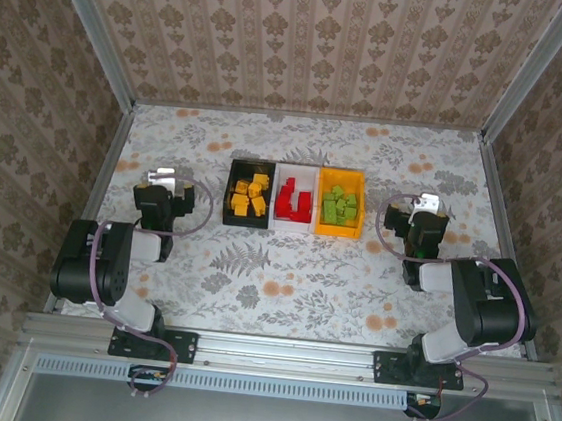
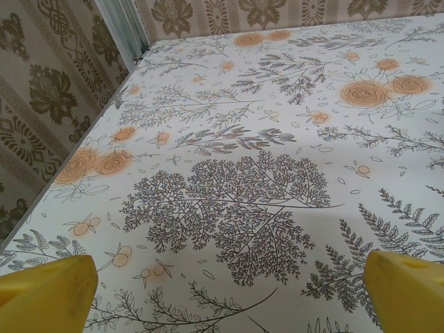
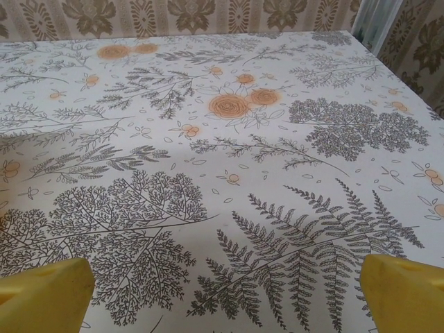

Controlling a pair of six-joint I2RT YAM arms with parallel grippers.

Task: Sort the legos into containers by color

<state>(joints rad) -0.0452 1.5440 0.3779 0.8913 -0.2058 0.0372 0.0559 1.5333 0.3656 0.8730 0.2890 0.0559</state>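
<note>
Three containers stand side by side at the table's middle. The black bin [image 1: 229,205] holds the yellow-orange legos [image 1: 249,195], the white bin [image 1: 294,225] holds the red legos [image 1: 293,201], and the orange-yellow bin [image 1: 338,229] holds the light green legos [image 1: 339,206]. My left gripper [image 1: 161,176] rests left of the bins, reaching forward from its arm. In its wrist view the left gripper [image 2: 229,295] is open, its yellow fingertips [image 2: 48,291] wide apart over bare cloth. My right gripper [image 1: 424,204] sits right of the bins. The right gripper [image 3: 225,295] is likewise open, with nothing between its fingertips [image 3: 406,291].
A floral tablecloth [image 1: 284,281] covers the table, walled in by patterned panels with metal posts [image 2: 125,28] at the corners. Free cloth lies in front of and behind the bins. A metal rail [image 1: 286,352] runs along the near edge by the arm bases.
</note>
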